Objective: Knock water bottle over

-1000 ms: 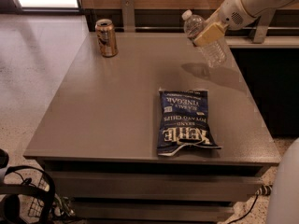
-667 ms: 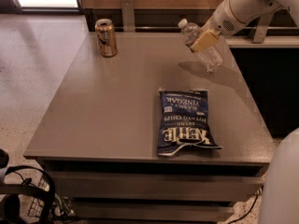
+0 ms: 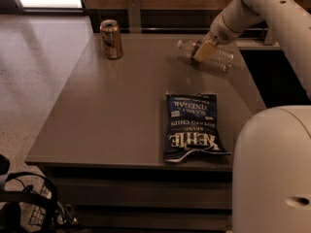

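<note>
Water bottle: small clear ribbed plastic water bottle (image 3: 221,60) lies on its side, far right of the grey table (image 3: 112,110), cap pointing left.
Gripper: tan-tipped gripper (image 3: 203,51) against the bottle's middle; whether apart or together, cannot tell.
Can: bronze-and-white drink can (image 3: 112,39) upright, far left.
Bag: dark blue chip bag (image 3: 192,125) flat, near right.

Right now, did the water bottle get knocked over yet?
Nearly done. The water bottle lies almost flat on its side at the far right of the table, cap pointing left. In hand: the pincer rests on the bottle's middle. Left: lifting the pincer away. The can stands upright; the chip bag lies flat.
</note>
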You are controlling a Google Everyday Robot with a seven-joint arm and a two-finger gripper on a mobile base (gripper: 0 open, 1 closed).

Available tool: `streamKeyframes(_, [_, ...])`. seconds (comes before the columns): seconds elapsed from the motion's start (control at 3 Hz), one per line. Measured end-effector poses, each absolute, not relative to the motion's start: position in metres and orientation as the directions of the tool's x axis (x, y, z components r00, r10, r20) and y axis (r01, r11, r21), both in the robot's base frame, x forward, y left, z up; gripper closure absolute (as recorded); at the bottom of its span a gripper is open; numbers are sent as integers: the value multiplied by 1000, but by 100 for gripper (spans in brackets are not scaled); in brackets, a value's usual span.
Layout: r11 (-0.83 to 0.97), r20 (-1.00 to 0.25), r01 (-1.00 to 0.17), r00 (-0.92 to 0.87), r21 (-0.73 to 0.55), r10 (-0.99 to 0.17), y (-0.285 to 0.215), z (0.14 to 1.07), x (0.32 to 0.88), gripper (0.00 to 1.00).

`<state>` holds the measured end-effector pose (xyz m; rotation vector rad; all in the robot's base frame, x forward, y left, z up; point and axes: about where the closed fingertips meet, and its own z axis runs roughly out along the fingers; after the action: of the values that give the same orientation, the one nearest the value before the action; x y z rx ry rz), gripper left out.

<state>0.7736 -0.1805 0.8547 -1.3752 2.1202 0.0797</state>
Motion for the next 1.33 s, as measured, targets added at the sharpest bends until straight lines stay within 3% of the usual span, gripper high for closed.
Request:
streamKeyframes(0.33, [470,-519,-848,-295,-245,-802,-177,839,786,100])
streamKeyframes(0.67, [470,-520,-848,-294,-244,-802,-177,839,787,82])
streamKeyframes(1.0, [470,-520,-848,-294,-244,-802,-177,839,787,59])
streamKeyframes(1.33, [469,-519,-849,-295,-243,-802,-176,839,787,26])
